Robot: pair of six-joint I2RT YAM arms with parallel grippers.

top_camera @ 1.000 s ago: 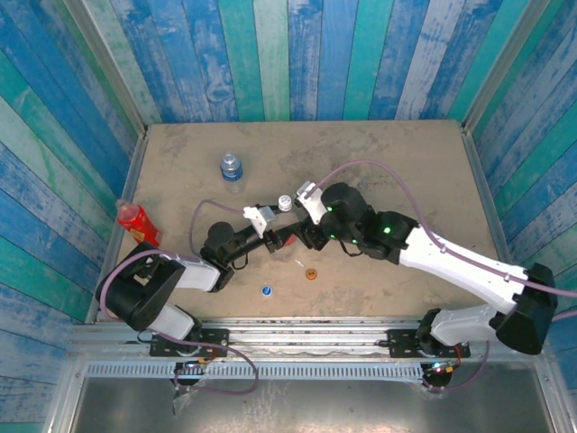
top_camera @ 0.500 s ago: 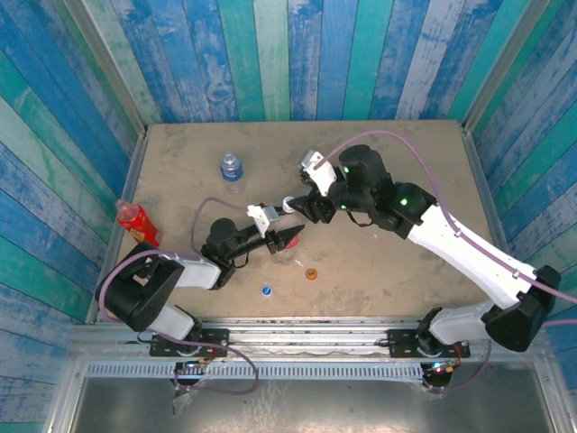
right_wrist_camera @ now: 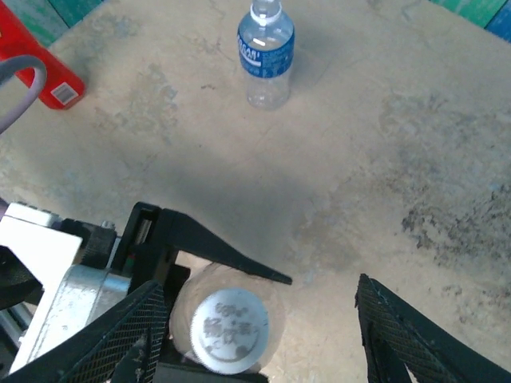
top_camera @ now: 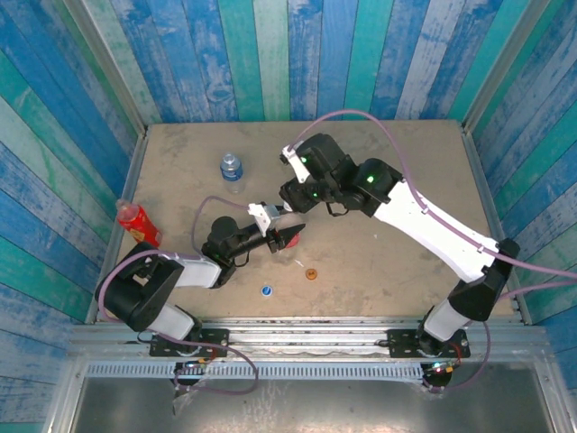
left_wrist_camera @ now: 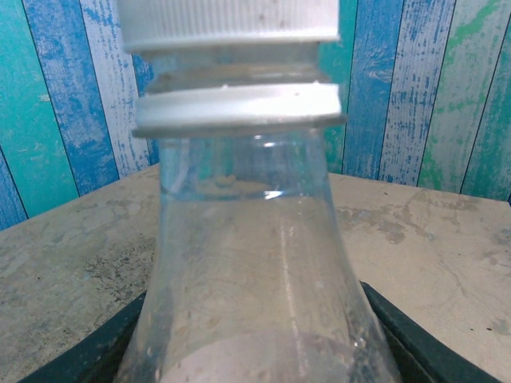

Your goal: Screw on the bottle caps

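My left gripper (top_camera: 281, 236) is shut on the clear bottle with the red label (top_camera: 288, 238), which stands upright on the table. In the left wrist view the bottle's neck (left_wrist_camera: 247, 239) rises between the dark fingers (left_wrist_camera: 80, 359). The white cap (left_wrist_camera: 231, 24) sits on its mouth. My right gripper (right_wrist_camera: 263, 339) hangs open above the white cap (right_wrist_camera: 229, 329), which lies close to its left finger (right_wrist_camera: 128, 335) but apart from it. The blue cap (top_camera: 267, 290) and the orange cap (top_camera: 312, 273) lie loose on the table in front of the held bottle.
The blue-label bottle (top_camera: 232, 168) stands uncapped at the back left of the table (top_camera: 406, 180). The red bottle (top_camera: 137, 222) rests against the left wall. A thin white scrap (top_camera: 298, 262) lies near the orange cap. Striped walls close in the table.
The right arm has risen and swung back and to the left, from beside the held bottle to above it. The left gripper and the bottle have stayed put.
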